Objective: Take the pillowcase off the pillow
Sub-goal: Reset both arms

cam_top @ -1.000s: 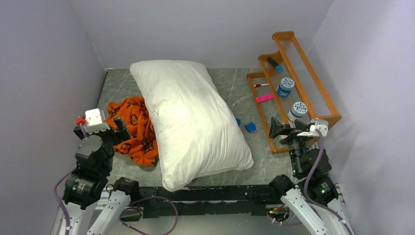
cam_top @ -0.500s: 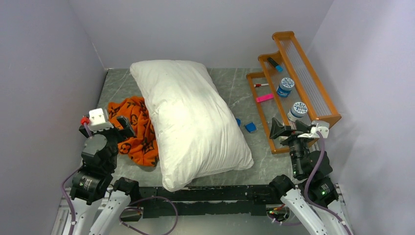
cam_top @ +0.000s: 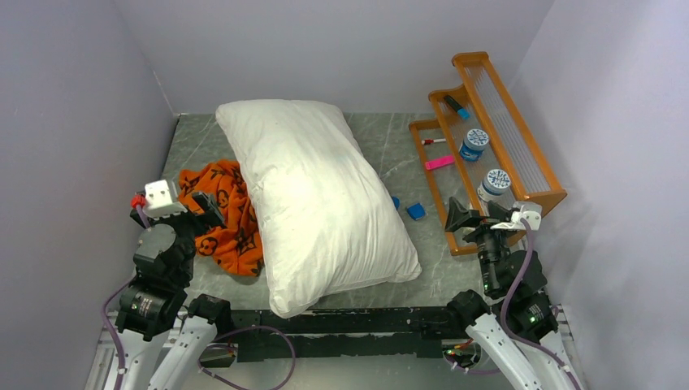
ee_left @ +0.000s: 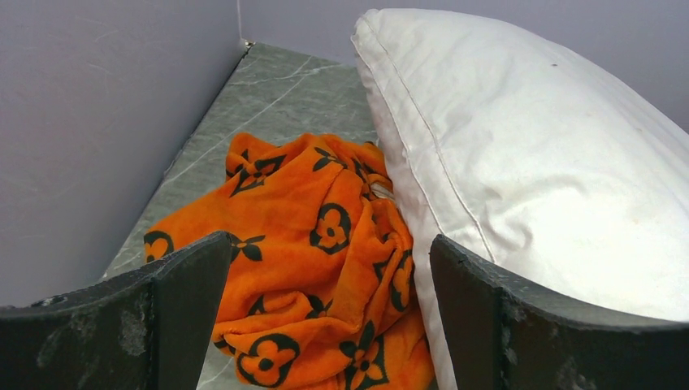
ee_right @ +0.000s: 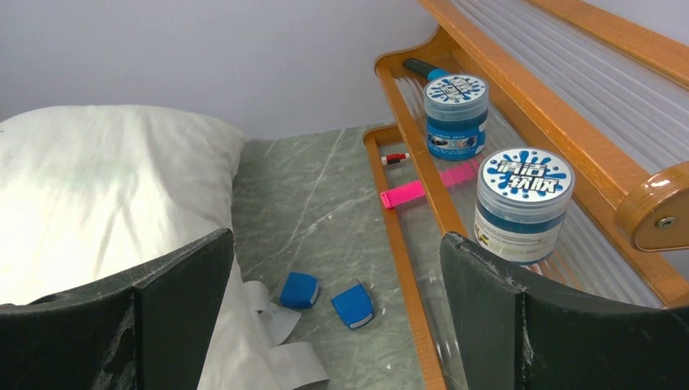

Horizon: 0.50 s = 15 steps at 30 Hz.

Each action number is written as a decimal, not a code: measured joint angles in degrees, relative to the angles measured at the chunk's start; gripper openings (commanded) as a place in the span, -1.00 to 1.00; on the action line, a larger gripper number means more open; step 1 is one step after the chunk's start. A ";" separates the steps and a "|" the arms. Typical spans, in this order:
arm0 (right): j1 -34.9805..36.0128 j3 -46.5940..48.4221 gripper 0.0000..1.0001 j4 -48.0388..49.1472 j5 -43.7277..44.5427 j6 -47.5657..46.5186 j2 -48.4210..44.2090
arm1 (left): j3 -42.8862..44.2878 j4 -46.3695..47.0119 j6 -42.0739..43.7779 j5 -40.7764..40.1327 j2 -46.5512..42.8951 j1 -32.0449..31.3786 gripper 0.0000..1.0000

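Note:
The white pillow (cam_top: 317,199) lies bare and diagonal across the table. The orange pillowcase (cam_top: 223,215) with dark flower motifs lies crumpled on the table against the pillow's left side, fully off it. It also shows in the left wrist view (ee_left: 313,260) beside the pillow (ee_left: 536,154). My left gripper (cam_top: 197,208) is open and empty, raised just near-left of the pillowcase. My right gripper (cam_top: 465,221) is open and empty, raised at the right beside the rack, apart from the pillow (ee_right: 97,195).
An orange wooden rack (cam_top: 504,122) stands at the right with two blue jars (ee_right: 520,199), a pink strip (ee_right: 422,191) and markers. Two small blue blocks (ee_right: 325,296) lie on the table by the pillow's white tags. Purple walls close in on three sides.
Over the last second the left gripper has shifted slightly right toward the pillowcase, and the right gripper has settled a little lower. The pillow and the pillowcase have not moved.

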 measured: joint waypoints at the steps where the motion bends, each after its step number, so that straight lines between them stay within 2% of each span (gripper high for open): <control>1: 0.00 -0.15 0.99 0.17 -0.07 -0.02 -0.02 | 0.00 0.04 0.00 0.15 0.00 0.00 0.93; 15: -1.01 -1.18 0.99 1.60 -0.17 -0.04 -1.20 | 0.00 0.39 0.09 2.08 0.24 -0.07 0.93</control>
